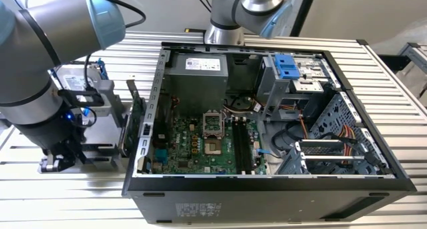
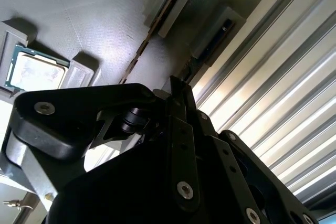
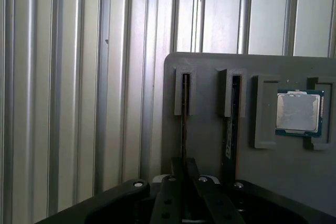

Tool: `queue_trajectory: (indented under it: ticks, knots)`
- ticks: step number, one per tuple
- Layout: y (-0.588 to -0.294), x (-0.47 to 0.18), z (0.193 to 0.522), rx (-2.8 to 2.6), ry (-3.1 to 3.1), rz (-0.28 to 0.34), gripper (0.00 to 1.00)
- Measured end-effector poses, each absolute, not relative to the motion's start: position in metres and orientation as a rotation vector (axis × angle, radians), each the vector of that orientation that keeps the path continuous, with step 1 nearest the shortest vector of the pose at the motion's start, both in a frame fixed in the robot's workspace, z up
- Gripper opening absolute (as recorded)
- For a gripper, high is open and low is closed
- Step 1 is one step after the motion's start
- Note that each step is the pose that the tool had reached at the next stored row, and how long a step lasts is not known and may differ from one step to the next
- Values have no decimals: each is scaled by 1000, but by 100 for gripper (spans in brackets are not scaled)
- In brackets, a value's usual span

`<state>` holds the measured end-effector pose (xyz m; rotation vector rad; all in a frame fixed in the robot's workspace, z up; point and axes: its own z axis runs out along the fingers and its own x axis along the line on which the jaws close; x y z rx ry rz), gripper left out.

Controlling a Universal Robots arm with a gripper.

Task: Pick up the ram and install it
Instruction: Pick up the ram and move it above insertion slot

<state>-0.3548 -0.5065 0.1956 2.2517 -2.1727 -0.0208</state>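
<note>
Ram (image 3: 184,114), a long narrow dark green circuit-board stick, stands on edge in a slot of the flat grey plastic holder block (image 3: 210,145). It is not lifted or installed.

Black gripper (image 3: 184,163) sits at the stick's middle; I cannot tell if it is clamped.

A second similar stick (image 3: 231,114) in the holder's neighbouring slot crowds the grasp. Silver square processor (image 3: 298,113) lies in a holder pocket.

Open black computer case (image 1: 267,181) stands beside the holder.
</note>
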Motion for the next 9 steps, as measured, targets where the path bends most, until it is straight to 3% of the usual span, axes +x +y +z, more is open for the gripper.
queue_trajectory:
  ticks: [9]
  knots:
    - [-506, -355, 201, 2252, -2173, -21, 0]
